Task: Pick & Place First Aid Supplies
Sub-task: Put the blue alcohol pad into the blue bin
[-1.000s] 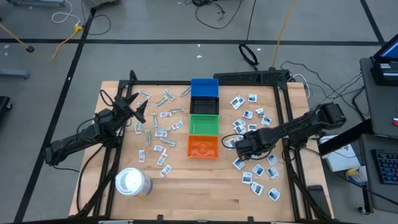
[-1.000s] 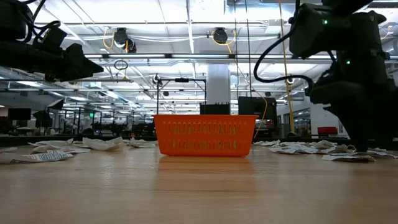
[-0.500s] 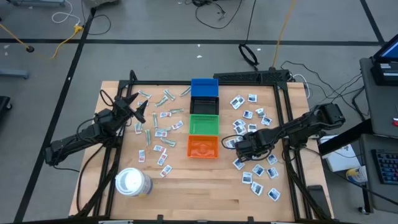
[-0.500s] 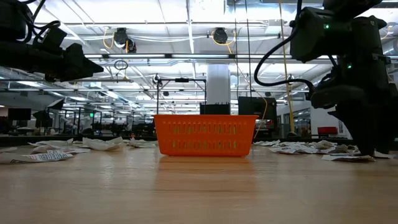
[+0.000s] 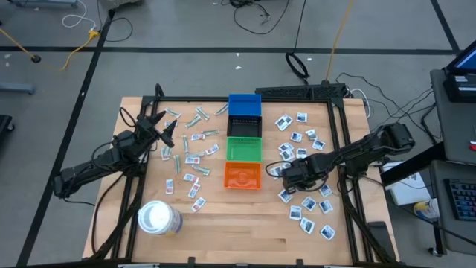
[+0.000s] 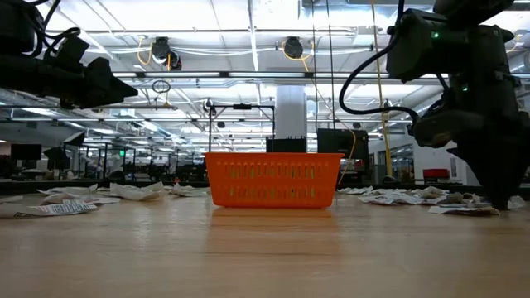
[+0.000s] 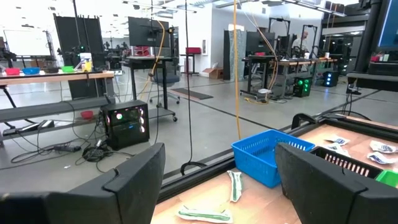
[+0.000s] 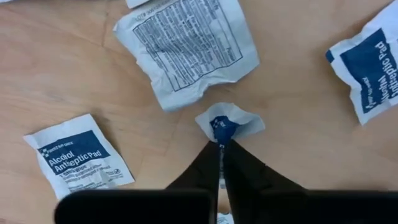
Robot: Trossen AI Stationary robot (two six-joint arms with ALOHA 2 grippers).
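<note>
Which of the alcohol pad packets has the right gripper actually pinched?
The crumpled packet at the right gripper tips, jaws shut on it; the others lie flat and untouched.

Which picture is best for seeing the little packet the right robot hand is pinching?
The right wrist view: the right gripper is shut on the crumpled alcohol pad packet, seen close against the wooden table. The high view shows only tiny packets around that gripper. The low view hides it; the left wrist view misses it.
</note>
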